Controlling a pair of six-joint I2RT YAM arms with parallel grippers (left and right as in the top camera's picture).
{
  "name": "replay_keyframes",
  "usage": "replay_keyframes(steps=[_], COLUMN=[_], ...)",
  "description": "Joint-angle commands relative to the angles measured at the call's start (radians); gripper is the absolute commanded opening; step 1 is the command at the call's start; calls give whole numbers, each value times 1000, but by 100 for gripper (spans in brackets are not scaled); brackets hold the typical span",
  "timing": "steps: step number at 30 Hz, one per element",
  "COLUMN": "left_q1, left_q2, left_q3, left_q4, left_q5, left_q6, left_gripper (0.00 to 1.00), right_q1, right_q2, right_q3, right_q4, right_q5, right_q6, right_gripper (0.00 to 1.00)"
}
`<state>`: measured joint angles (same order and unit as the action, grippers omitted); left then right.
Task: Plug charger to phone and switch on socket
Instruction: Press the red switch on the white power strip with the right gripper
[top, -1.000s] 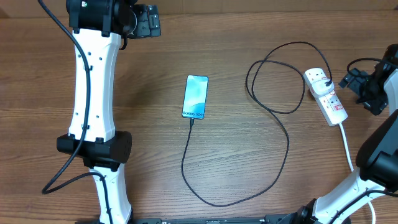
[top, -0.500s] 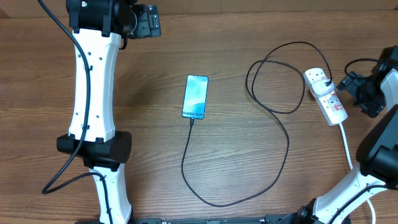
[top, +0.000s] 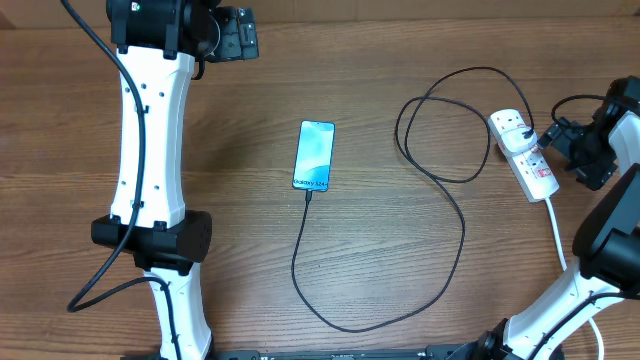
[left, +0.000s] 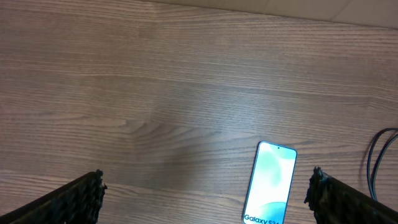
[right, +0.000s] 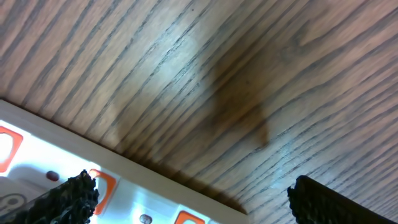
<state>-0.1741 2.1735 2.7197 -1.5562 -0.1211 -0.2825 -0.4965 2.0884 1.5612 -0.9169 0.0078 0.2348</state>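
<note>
Your right fingers (right: 65, 202) stand wide and empty just beside the white multi-outlet power strip with red switches (top: 523, 152) at 3 o'clock on the wooden tabletop (top: 240, 200); an off-centre press could shove the light strip, tugging the thin black charger cable (top: 464, 230) from the slim teal-screened phone (top: 314, 155) at centre; your left fingers (left: 74, 199), wide at 11 o'clock, are too far away to steady anything.
</note>
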Motion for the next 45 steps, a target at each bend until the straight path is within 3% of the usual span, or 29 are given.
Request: replay_keyframes(steps=[1, 45], left_q1=[5, 5], left_q2=[9, 9], left_q3=[-1, -1], left_q4=[1, 0], left_q5=[-17, -17], left_q6=[-10, -10], left_gripper=[100, 100], right_q1=[4, 9], right_q2=[1, 1], right_q3=[-5, -31], right_q4=[0, -12], right_q5=[-10, -48], right_q6=[1, 1], right_gripper=[100, 100])
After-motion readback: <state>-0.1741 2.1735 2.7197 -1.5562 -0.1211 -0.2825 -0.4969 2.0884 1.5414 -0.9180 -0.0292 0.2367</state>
